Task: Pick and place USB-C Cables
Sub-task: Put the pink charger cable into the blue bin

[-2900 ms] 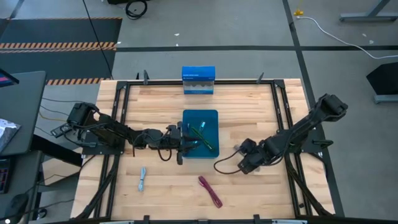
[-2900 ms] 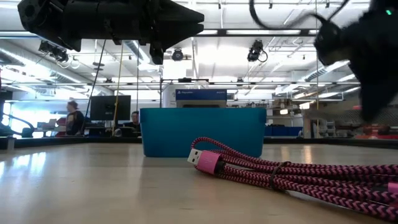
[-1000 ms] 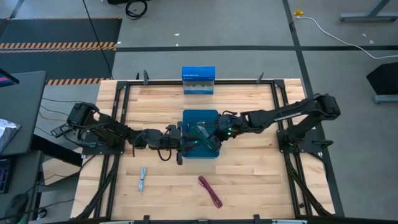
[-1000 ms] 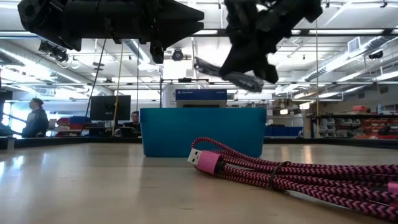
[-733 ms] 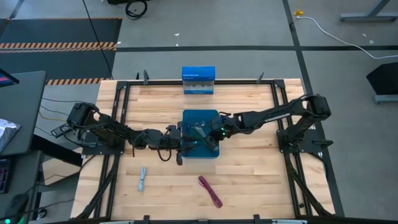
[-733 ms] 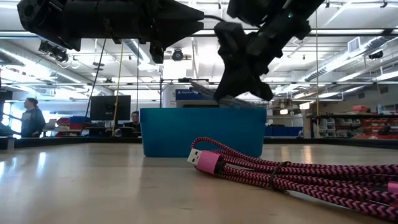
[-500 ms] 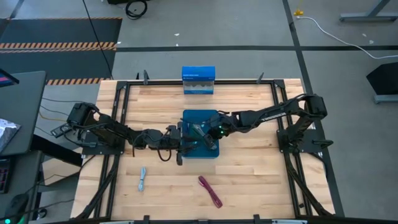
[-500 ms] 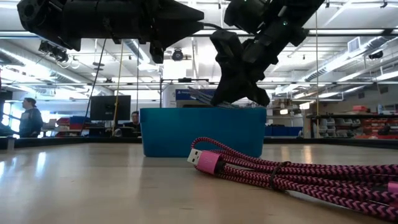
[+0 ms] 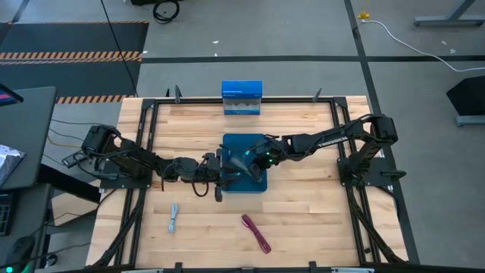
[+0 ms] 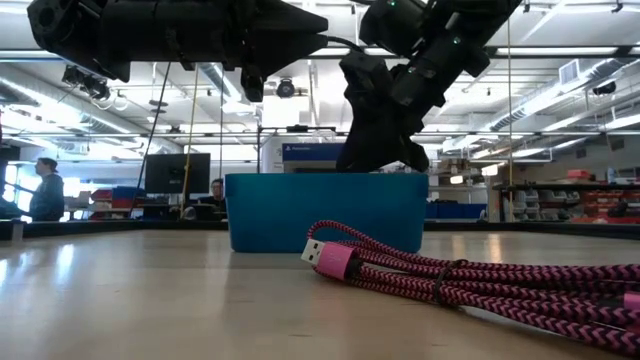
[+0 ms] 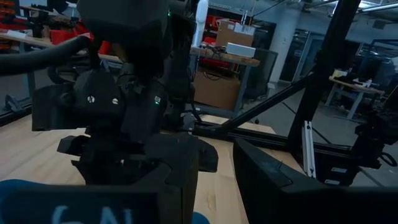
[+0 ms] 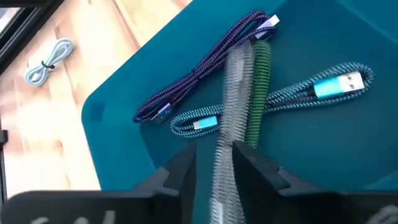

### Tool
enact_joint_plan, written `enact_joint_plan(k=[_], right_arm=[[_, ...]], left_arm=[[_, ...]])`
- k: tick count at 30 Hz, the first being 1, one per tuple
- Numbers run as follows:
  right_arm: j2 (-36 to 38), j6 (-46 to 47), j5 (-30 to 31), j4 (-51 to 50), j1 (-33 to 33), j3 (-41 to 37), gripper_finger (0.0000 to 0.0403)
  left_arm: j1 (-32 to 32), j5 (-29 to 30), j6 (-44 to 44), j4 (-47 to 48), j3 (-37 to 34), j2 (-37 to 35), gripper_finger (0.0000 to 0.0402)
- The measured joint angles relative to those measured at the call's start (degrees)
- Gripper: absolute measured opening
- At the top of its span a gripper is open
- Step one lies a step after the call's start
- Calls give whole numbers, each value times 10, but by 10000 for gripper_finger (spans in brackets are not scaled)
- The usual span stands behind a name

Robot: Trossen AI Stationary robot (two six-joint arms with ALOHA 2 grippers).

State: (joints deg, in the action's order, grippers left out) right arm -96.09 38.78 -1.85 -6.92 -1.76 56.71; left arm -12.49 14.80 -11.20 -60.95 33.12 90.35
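**Ana:** While the right claw (image 12: 214, 165) hangs over the blue bin (image 9: 244, 184), what does it hold?

**Ben:** It has just let go of the grey cable (image 12: 229, 118). The cable runs straight away from the claw, with its long axis along the green cable (image 12: 257, 93), and it lies just on top of that one.

**Ana:** So the cable is already inside the bin?

**Ben:** Its far part is down among the others, I think. The purple cable (image 12: 205, 62) lies on one side, and the teal cable (image 12: 292, 93) goes across under the grey and the green. I judge that the release needed only a small opening of the fingers.

**Ana:** What stands in the way?

**Ben:** The left claw (image 9: 220, 174) waits at the bin's left edge, very near to the right one. It is a little open. When the right arm pulls back, it must keep apart from it.

**Ana:** And the rest?

**Ben:** The pale blue cable (image 9: 173, 218) and the pink cable (image 9: 256, 232) lie on the bench (image 9: 303, 220), well apart from the bin. The pale blue one is nearer to the left arm, the pink one lies about in the middle.
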Motion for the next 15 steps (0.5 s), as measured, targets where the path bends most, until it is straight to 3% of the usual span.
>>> enact_joint_plan(k=[6,15], right_arm=[[1,-5,-11,-3,-1,0,143],[61,-15,-66,-43,-2,0,146]], left_arm=[[-2,0,-2,0,0,0,107],[-6,-1,5,-3,0,0,107]])
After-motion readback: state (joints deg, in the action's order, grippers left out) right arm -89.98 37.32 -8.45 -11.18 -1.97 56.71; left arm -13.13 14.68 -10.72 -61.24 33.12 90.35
